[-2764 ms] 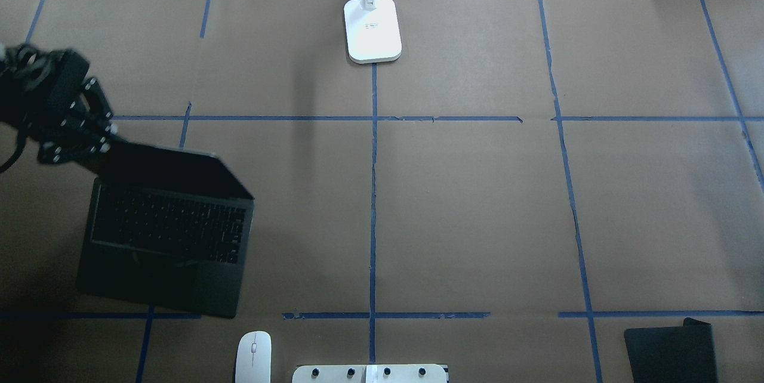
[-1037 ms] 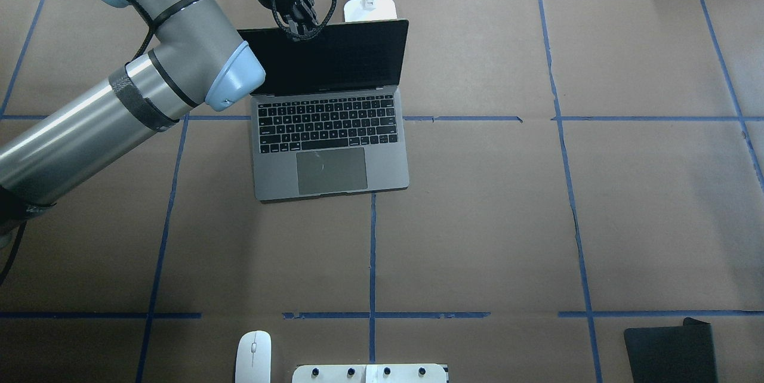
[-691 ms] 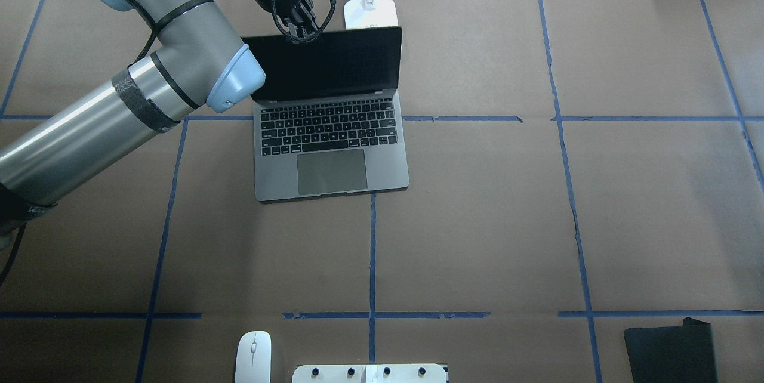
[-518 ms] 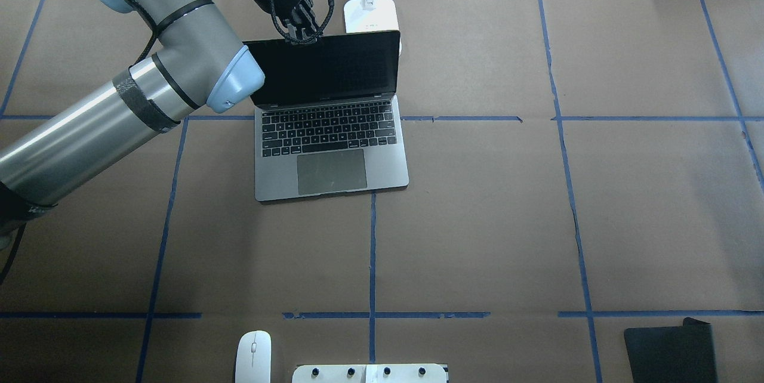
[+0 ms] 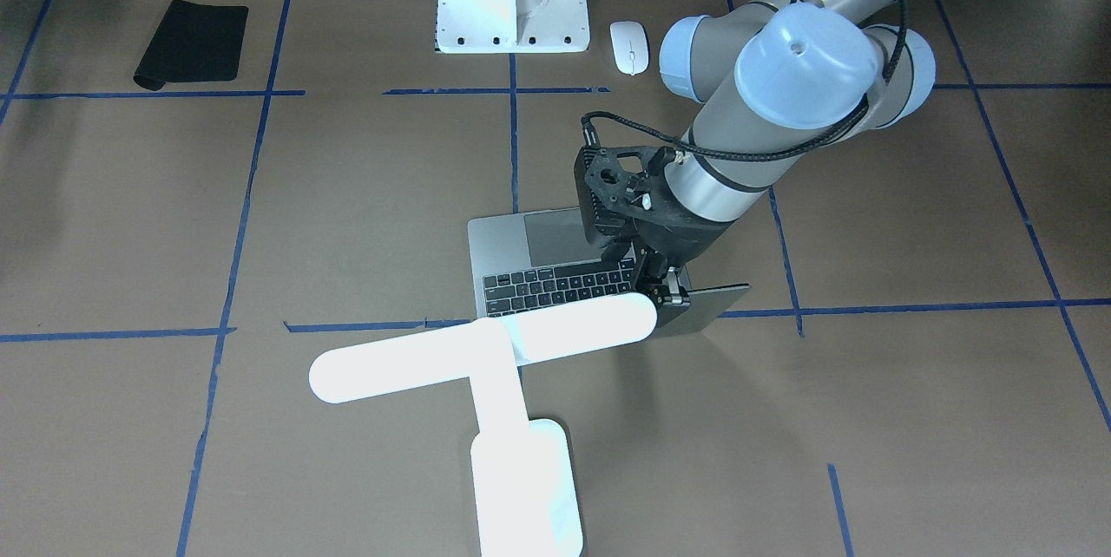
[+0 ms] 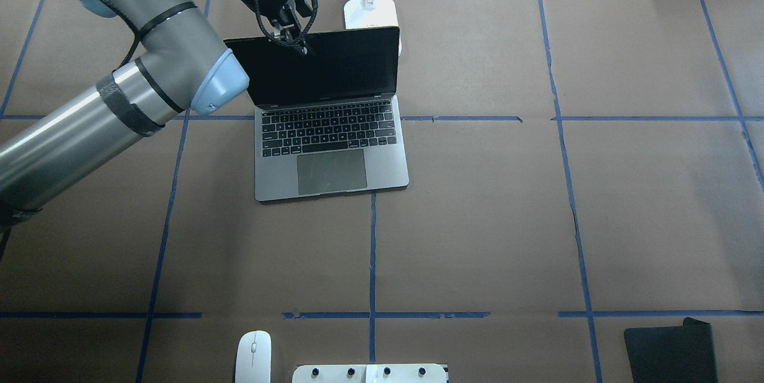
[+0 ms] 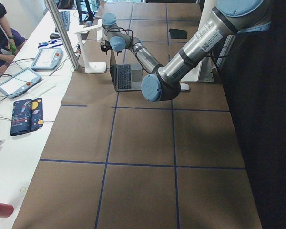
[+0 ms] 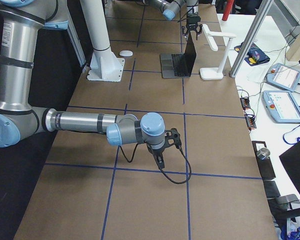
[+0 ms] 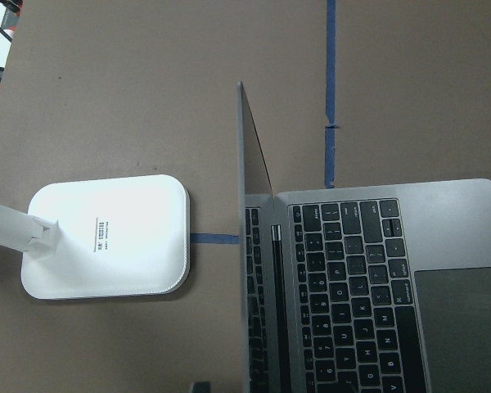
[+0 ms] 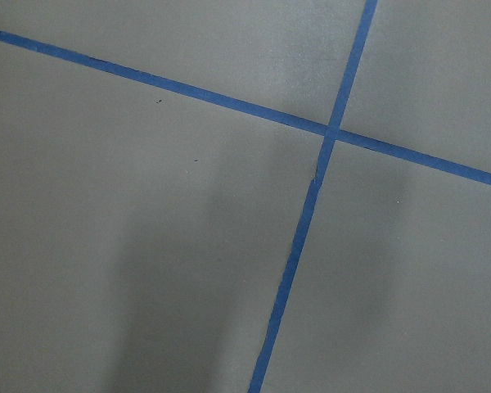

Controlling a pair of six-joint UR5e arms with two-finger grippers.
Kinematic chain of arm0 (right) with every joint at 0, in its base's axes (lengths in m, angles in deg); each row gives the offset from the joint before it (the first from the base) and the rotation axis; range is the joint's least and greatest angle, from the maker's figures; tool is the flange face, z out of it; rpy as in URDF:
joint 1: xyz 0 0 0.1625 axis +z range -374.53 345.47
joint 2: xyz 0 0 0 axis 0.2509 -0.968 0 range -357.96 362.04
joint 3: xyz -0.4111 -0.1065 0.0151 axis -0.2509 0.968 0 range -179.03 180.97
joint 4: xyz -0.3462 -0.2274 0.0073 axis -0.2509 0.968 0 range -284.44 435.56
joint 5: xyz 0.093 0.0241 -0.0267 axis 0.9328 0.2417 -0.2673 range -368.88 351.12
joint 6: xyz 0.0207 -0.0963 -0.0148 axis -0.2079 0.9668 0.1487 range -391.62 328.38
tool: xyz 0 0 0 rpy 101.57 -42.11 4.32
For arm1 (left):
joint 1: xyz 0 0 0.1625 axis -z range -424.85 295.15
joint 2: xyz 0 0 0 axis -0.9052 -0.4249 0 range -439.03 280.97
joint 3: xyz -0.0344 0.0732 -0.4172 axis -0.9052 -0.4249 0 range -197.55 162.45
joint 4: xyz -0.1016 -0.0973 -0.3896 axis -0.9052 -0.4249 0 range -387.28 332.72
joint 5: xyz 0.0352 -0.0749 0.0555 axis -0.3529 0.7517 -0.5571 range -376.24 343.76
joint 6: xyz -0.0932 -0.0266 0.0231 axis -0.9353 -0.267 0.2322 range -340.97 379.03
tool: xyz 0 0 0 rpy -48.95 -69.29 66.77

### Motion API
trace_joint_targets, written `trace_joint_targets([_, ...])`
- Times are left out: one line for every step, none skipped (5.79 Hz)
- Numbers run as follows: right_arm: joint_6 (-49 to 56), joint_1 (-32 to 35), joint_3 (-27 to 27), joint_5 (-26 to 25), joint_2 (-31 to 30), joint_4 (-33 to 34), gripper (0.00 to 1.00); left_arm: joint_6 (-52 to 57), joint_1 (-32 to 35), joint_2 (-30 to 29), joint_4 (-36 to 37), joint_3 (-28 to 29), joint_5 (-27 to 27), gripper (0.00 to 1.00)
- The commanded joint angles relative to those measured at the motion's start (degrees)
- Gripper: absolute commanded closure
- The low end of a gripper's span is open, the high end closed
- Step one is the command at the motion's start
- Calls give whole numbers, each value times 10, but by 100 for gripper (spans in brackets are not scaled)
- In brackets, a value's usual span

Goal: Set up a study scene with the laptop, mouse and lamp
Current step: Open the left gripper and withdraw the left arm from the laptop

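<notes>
The grey laptop [image 6: 332,159] stands open left of the table's middle, its dark screen nearly upright, just in front of the lamp's base [image 6: 371,13]. My left gripper [image 6: 290,42] hovers at the top edge of the lid near its left part, fingers spread, holding nothing; it also shows in the front view [image 5: 661,292]. The white lamp [image 5: 482,349] stands behind the laptop, its bar head over the lid. The white mouse [image 6: 253,356] lies at the near edge. My right gripper [image 8: 160,160] hangs low over bare table; it is open.
A black mouse pad [image 6: 671,350] lies at the near right corner. The white bolted pedestal [image 6: 370,373] is at the near edge beside the mouse. My left arm's elbow [image 6: 209,73] hangs over the table left of the laptop's screen. Cables and tablets lie beyond the far edge.
The laptop has gone from the near left to in front of the lamp. In the last second the lid tipped more upright; my left gripper then slid left along its top edge and opened.
</notes>
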Motion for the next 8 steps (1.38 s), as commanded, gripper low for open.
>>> trace_joint_targets([-1,0,0,0,0,0,0,-1,28,66,-5,-89,1,18])
trace_joint_targets([-1,0,0,0,0,0,0,-5,29,119,4,-140,1,3])
trace_joint_targets([-1,0,-2,0,0,0,0,-16,34,168,19,-180,0,0])
trace_joint_targets([-1,0,-2,1,0,0,0,-65,36,211,69,-233,0,0])
trace_joint_targets([-1,0,-3,1,0,0,0,-94,36,227,172,-287,0,0])
trace_joint_targets([-22,0,-8,3,0,0,0,-153,37,228,283,-328,-2,0])
trace_joint_targets([-38,0,-15,5,0,1,0,-216,44,248,334,-339,-3,0])
trace_joint_targets([-60,0,-22,25,-1,5,0,-261,48,308,337,-348,-1,0])
